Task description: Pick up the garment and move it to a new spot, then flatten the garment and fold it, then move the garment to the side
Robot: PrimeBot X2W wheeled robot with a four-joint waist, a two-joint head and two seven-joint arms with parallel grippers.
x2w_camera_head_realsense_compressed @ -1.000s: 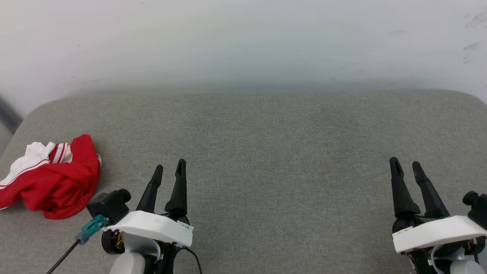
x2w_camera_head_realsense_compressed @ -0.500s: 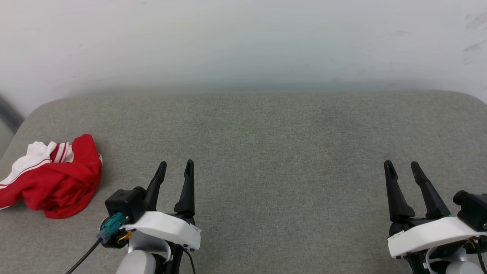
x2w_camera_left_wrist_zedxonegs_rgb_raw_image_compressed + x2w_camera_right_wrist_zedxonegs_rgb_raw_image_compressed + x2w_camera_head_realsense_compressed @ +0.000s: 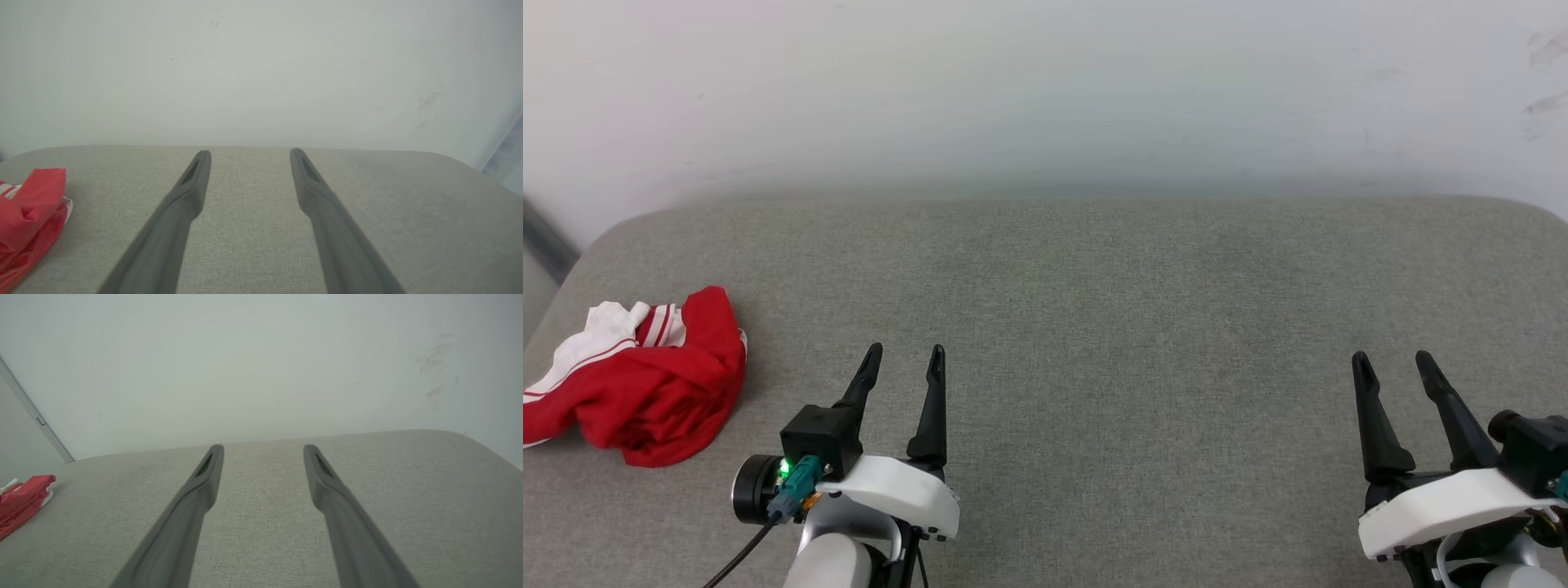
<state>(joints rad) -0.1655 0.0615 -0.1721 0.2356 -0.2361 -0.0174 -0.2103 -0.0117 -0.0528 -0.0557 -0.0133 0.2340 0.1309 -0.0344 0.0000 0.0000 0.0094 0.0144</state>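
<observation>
The garment [image 3: 645, 384] lies crumpled in a red heap with white sleeve cloth and striped trim, at the left end of the grey cushioned surface [image 3: 1094, 294]. It also appears at the left edge as the garment [image 3: 28, 216] and the garment [image 3: 20, 500]. My left gripper [image 3: 905, 359] is open and empty, hovering to the right of the heap and apart from it. Far to the right my right gripper [image 3: 1390, 366] is open too, with nothing between its fingers. Each wrist view shows its own two dark fingers spread over bare fabric.
A pale wall [image 3: 1045, 90] rises just behind the surface's far edge. The surface has rounded corners at far left and far right. A dark strip [image 3: 543, 237] runs down the wall at the far left. Wide bare fabric lies between the two grippers.
My left gripper has shifted a little to the right and turned at the wrist, its camera block now nearer the middle. My right gripper has moved slightly. The garment lies as before.
</observation>
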